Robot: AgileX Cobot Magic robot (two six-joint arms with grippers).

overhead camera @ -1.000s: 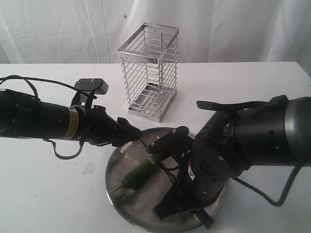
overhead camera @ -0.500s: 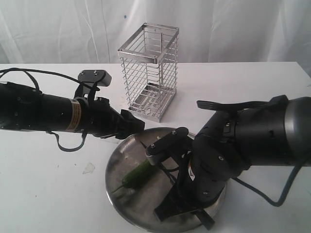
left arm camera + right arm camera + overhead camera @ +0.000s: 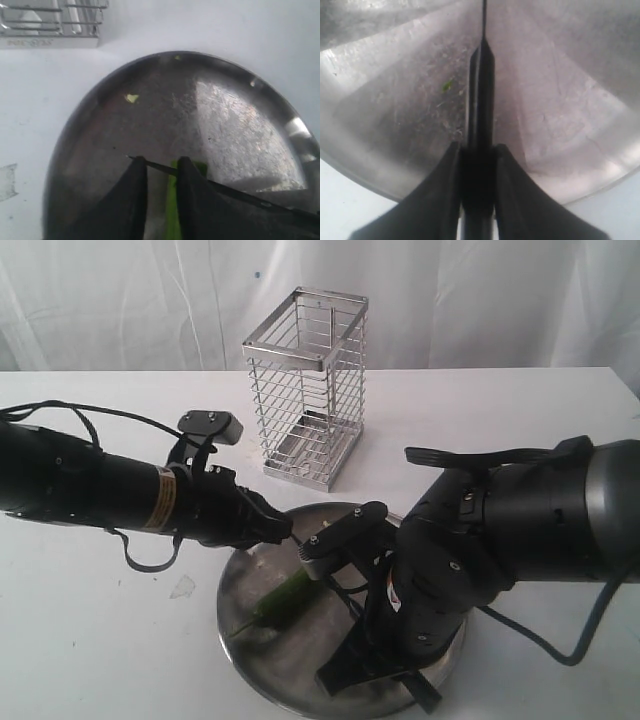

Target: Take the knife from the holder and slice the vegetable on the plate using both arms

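Note:
The plate [image 3: 300, 665] lies at the front of the white table. On it lies the green vegetable [image 3: 285, 598]. My left gripper [image 3: 285, 530] hovers over its far end. Its fingers [image 3: 186, 170] stand a narrow gap apart, and the vegetable [image 3: 171, 207] runs under the gap and under one finger, unclamped. My right gripper [image 3: 476, 146] is shut on the black handle of the knife [image 3: 480, 100]. The thin blade [image 3: 239, 194] crosses just beyond the left fingertips, low over the plate [image 3: 225, 115]. The wire holder [image 3: 305, 390] stands empty behind.
The bulky right arm [image 3: 480, 540] covers the plate's right half and partly hides its own gripper in the exterior view. A green scrap [image 3: 131, 98] lies on the plate. A small clear scrap [image 3: 182, 587] sits on the table left of the plate.
The left arm has reached further right and its gripper has dipped towards the plate's far rim. The right arm, the knife and the vegetable have stayed put.

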